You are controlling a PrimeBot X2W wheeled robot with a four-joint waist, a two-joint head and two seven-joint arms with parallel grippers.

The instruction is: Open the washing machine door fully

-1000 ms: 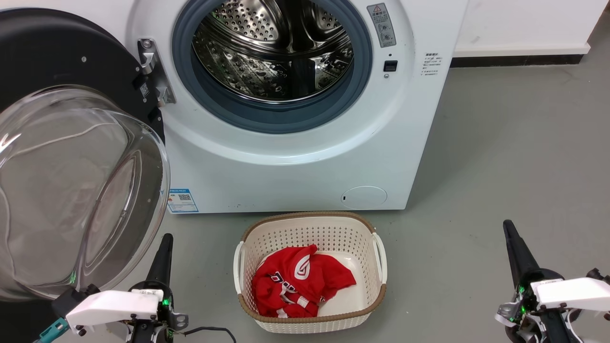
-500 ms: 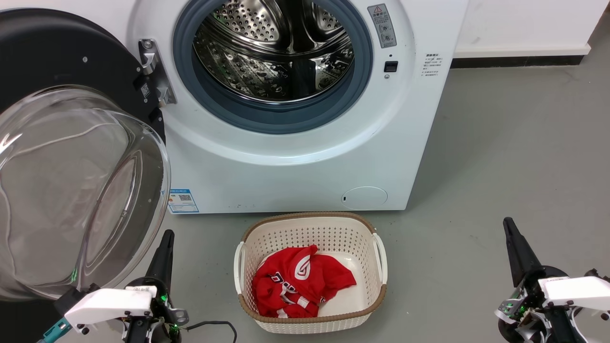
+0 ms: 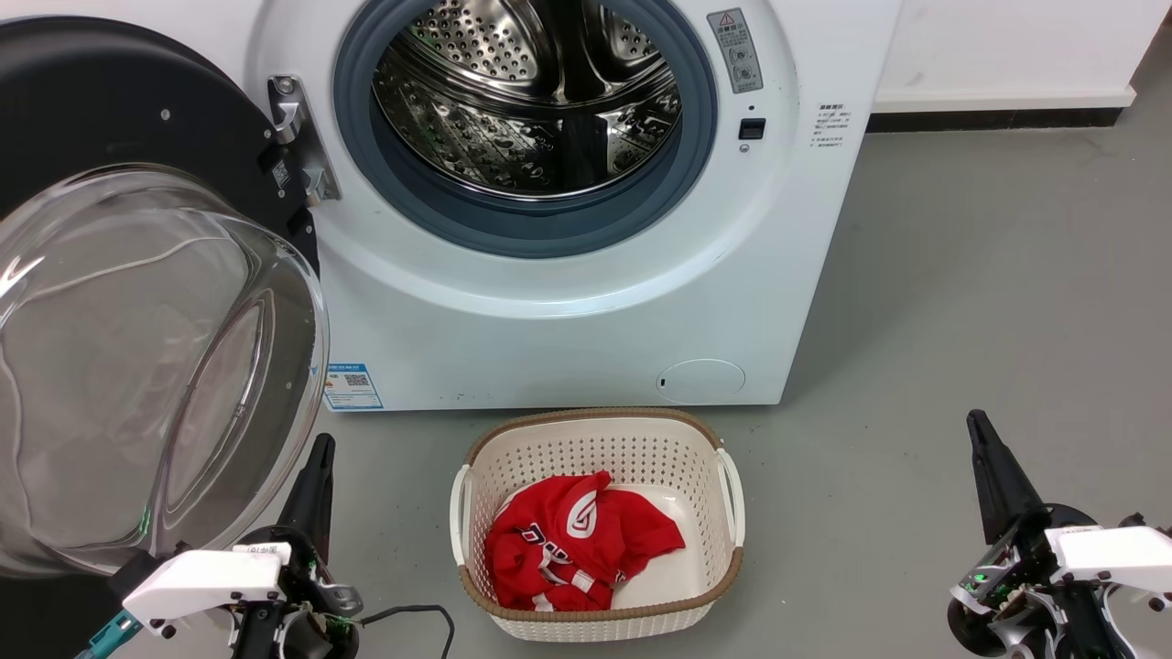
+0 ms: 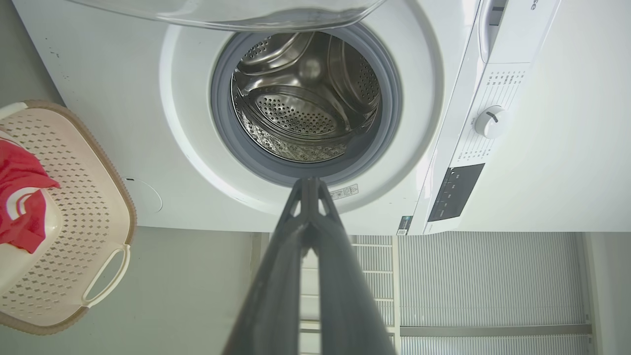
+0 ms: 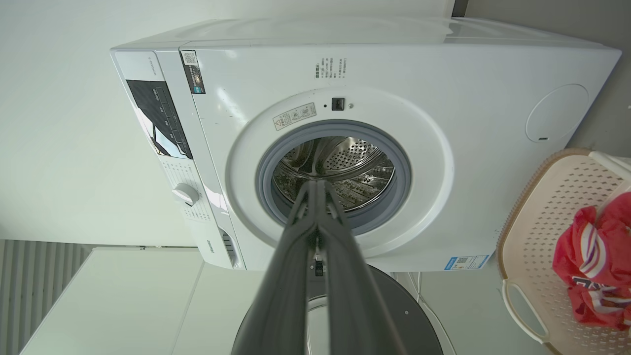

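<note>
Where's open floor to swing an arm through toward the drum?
Widest: grey floor between the basket and the right tool, running up beside the washing machine. Crowded: the left tool sits close beside the washing machine door, its glass bowl.

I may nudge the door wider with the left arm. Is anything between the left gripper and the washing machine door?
Nothing visible. The left gripper, shut, points up just right of the washing machine door, by its glass bowl's lower edge. The laundry basket stands further right.
</note>
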